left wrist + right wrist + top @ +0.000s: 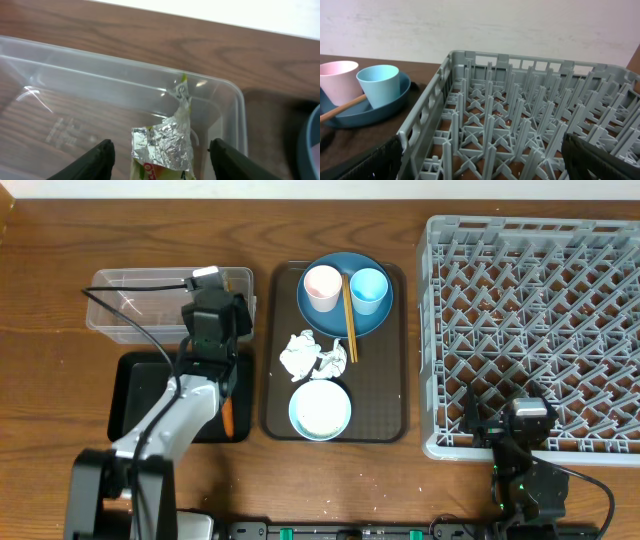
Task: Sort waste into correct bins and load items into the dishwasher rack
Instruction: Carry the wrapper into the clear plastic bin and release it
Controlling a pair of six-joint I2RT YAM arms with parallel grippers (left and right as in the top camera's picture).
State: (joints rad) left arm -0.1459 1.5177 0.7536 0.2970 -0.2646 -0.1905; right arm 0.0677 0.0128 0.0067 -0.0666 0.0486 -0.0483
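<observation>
My left gripper [222, 292] hovers over the right end of the clear tub [130, 305], and its jaws stand apart. A crumpled foil-and-yellow wrapper [165, 135] hangs or lies between the fingers [102, 157] without touching either, above the tub's floor [75, 125]. More crumpled white paper [313, 355] lies on the brown tray. An orange carrot piece [227, 418] rests at the black tray's [140, 395] right edge. My right gripper [505, 408] is wide open over the rack's [540, 310] front-left corner, holding nothing; in the right wrist view the gripper [482, 150] frames the rack's pegs [530, 100].
The brown serving tray [395, 380] holds the dark-blue plate [345, 320] with a pink cup [322, 285], a light-blue cup [368, 288] and chopsticks [350, 325]. A light-blue bowl [320, 408] sits at the tray's near end. A black cable crosses the tub.
</observation>
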